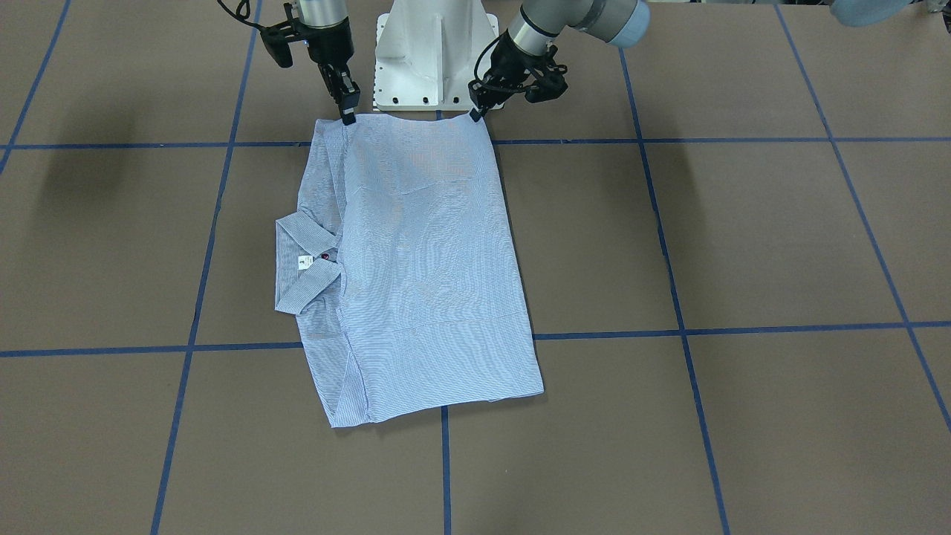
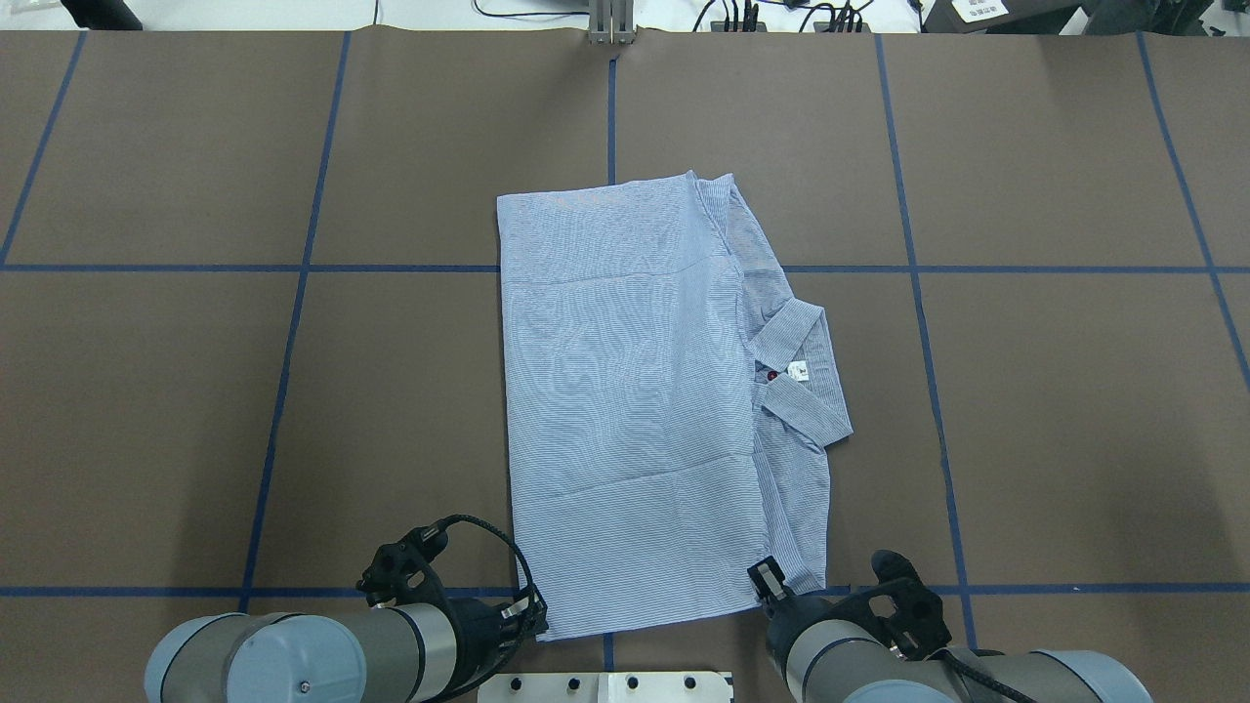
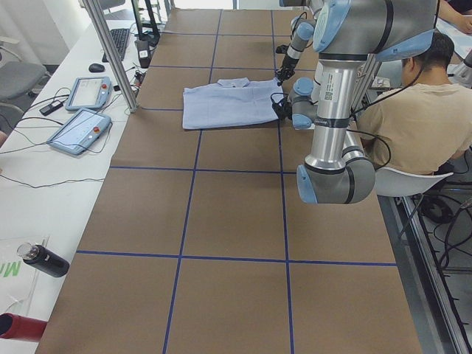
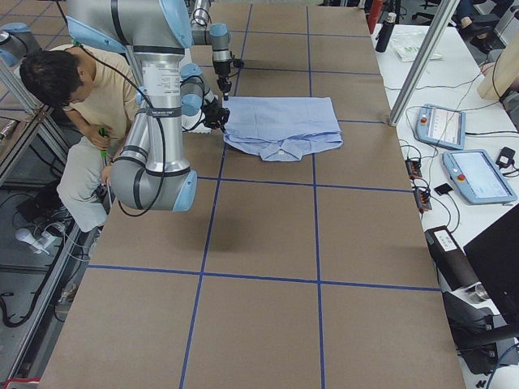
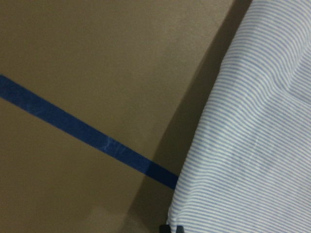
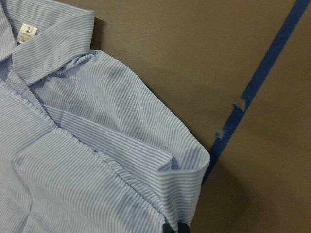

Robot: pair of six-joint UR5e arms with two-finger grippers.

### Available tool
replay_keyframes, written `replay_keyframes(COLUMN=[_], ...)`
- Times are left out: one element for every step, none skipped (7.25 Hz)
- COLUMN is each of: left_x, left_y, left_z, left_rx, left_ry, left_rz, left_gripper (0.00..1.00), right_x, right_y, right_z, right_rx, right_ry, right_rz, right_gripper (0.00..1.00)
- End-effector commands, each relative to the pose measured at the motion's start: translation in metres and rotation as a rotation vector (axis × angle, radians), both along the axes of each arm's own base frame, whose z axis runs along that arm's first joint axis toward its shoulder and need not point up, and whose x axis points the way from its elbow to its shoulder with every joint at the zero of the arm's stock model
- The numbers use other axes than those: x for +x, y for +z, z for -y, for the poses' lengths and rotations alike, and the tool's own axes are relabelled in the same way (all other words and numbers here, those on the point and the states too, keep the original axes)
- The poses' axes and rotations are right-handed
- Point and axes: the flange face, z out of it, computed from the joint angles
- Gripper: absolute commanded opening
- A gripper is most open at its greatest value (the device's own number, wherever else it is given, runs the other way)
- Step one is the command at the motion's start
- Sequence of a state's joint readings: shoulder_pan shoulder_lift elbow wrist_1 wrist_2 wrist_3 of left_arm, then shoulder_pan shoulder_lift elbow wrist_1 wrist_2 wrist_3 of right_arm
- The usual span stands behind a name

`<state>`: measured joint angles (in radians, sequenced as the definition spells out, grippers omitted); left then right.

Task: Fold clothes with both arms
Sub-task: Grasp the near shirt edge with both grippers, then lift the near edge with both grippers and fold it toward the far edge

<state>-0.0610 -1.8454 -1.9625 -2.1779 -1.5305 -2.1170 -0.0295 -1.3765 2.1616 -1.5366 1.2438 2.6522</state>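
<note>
The clothes are one light blue striped shirt (image 1: 423,260) lying folded flat on the brown table, its collar (image 2: 801,371) and white neck tag (image 6: 27,33) on my right side. My left gripper (image 1: 475,113) is at the shirt's near left corner (image 2: 547,630), and its fingertips look shut on the hem (image 5: 194,213). The right gripper (image 1: 347,115) is at the near right corner (image 2: 781,586), pinching a folded edge of cloth (image 6: 187,172). Both corners sit low, close to the table, just in front of the base.
The white pedestal base (image 1: 435,52) stands right behind the shirt's near edge. A person (image 3: 413,110) sits beside the robot. Teach pendants (image 3: 81,129) and a dark bottle (image 3: 44,259) lie on the side bench. Blue tape lines (image 1: 446,468) grid the brown table.
</note>
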Motion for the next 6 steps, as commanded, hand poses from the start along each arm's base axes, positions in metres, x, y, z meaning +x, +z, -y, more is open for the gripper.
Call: replay_keyframes(left_x=[-0.063, -0.080, -0.088, -0.096, -0.111, -0.132], left_y=[-0.044, -0.058, -0.063, -0.068, -0.067, -0.065], left_z=[-0.003, -0.003, 0.010, 0.027, 0.060, 0.096], left_rx=[-0.009, -0.016, -0.016, -0.011, -0.005, -0.003], left_ry=[0.024, 0.018, -0.011, -0.047, -0.089, -0.110], left_rz=[-0.088, -0.122, -0.126, -0.137, -0.135, -0.129], left_gripper=[0.00, 0.00, 0.00, 0.00, 0.00, 0.00], right_x=[0.022, 0.042, 0.059, 0.060, 0.049, 0.054], right_y=[-0.019, -0.035, -0.050, -0.085, -0.115, -0.123], right_z=[0.001, 0.001, 0.009, 0.039, 0.090, 0.130], right_rx=[-0.003, -0.005, -0.009, -0.037, -0.092, -0.082], right_ry=[0.001, -0.003, 0.012, 0.050, 0.074, 0.045], right_rz=[-0.001, -0.010, 0.002, 0.025, -0.023, -0.045], right_gripper=[0.00, 0.00, 0.00, 0.00, 0.00, 0.00])
